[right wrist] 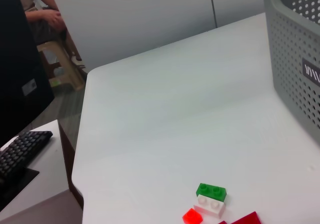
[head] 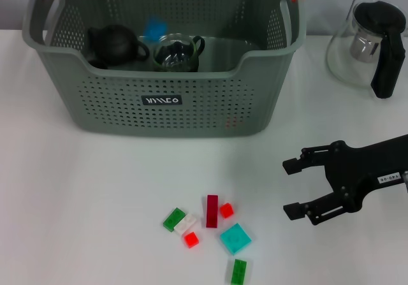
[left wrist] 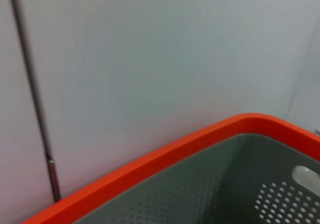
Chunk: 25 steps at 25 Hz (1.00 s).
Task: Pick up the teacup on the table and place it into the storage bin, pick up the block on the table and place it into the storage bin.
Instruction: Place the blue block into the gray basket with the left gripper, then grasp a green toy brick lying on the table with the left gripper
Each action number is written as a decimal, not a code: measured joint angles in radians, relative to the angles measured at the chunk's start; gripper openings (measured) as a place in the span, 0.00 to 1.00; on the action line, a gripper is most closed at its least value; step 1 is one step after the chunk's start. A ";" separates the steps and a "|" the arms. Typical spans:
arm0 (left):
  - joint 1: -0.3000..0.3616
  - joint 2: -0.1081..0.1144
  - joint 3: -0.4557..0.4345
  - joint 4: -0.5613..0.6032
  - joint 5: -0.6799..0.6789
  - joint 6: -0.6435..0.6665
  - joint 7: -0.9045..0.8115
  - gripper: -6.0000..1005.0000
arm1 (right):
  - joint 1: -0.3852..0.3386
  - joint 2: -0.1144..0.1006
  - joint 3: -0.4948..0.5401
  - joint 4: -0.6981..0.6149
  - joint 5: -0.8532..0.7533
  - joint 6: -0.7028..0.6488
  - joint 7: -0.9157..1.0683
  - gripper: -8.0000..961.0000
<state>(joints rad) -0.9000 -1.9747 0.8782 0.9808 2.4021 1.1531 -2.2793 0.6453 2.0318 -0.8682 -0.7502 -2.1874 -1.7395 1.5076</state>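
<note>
The grey-green storage bin (head: 159,100) stands at the back of the white table, and its wall also shows in the right wrist view (right wrist: 292,58). Inside it lie a glass teacup (head: 177,52) and a black teapot (head: 115,46), and a blue block (head: 154,29) is falling in. Several loose blocks sit near the front: green (head: 173,219), white (head: 185,222), dark red (head: 211,210), cyan (head: 235,238). My right gripper (head: 291,188) hovers open and holds nothing, to the right of the blocks. The left gripper itself does not show; its wrist view looks at the bin's orange-red handle clip (left wrist: 165,156).
A glass kettle (head: 366,46) with a black lid and handle stands at the back right. In the right wrist view the table's far edge (right wrist: 82,149) drops off, with a desk and black keyboard (right wrist: 20,149) beyond it.
</note>
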 joint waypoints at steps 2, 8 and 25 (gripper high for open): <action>0.005 0.001 -0.001 0.004 0.008 -0.009 -0.007 0.45 | 0.000 -0.002 0.000 0.000 0.000 0.000 0.006 0.98; 0.042 0.000 -0.036 0.102 0.010 0.030 -0.014 0.72 | 0.000 -0.005 0.000 0.003 0.000 0.003 0.008 0.98; 0.491 -0.192 0.176 0.877 -0.225 0.709 0.257 0.96 | 0.008 -0.012 0.051 0.005 0.001 0.031 0.059 0.98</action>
<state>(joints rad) -0.4086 -2.1668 1.0540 1.8581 2.1769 1.8625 -2.0220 0.6529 2.0195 -0.8170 -0.7449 -2.1861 -1.7087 1.5661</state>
